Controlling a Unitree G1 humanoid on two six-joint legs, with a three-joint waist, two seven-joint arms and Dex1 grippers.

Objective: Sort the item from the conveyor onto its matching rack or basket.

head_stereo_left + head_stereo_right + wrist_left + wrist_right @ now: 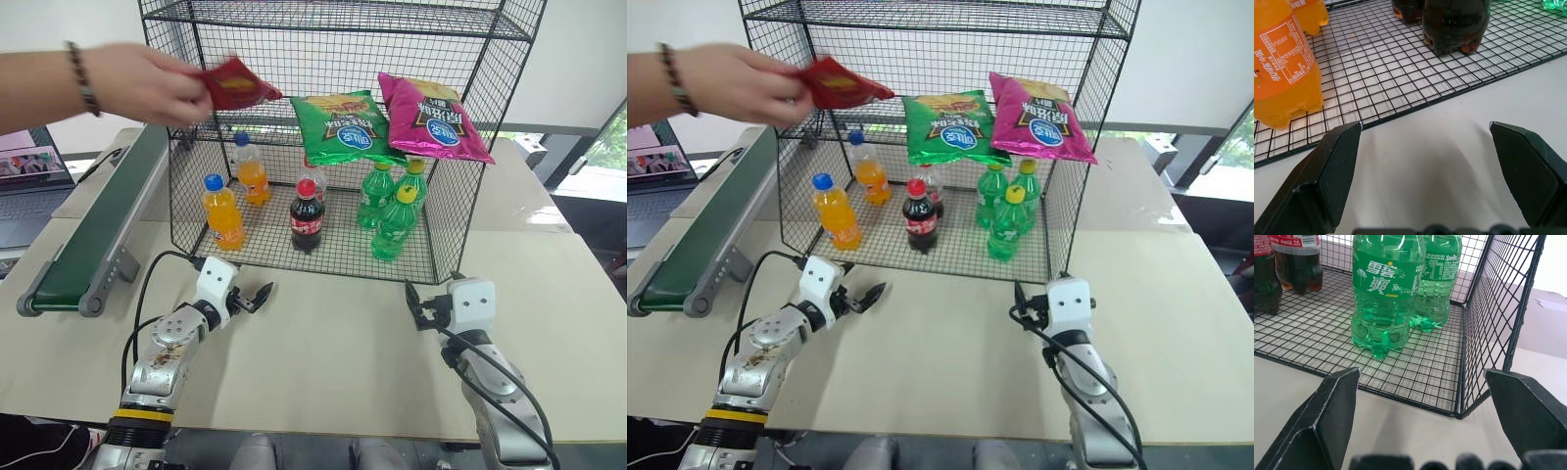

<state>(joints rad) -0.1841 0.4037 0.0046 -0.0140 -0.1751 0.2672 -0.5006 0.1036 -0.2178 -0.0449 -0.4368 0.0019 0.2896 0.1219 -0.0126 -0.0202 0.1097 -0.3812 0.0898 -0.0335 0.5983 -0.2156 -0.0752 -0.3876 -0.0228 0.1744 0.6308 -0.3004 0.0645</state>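
A person's hand (147,83) holds the red chips bag (235,86) in the air at the upper left corner of the black wire rack (460,211), above the far end of the dark-green conveyor (98,235). My left gripper (257,297) rests low over the white table in front of the rack's left side, open and empty, facing the orange bottle (1283,73). On the right, my right gripper (415,305) is open and empty too, near the rack's front right corner, looking at green soda bottles (1383,289).
A green chips bag (345,127) and a pink chips bag (431,117) lie on the rack's middle tier. Orange soda (222,212), cola (307,217) and green soda bottles (395,223) stand on the bottom tier. A laptop (29,181) sits at far left.
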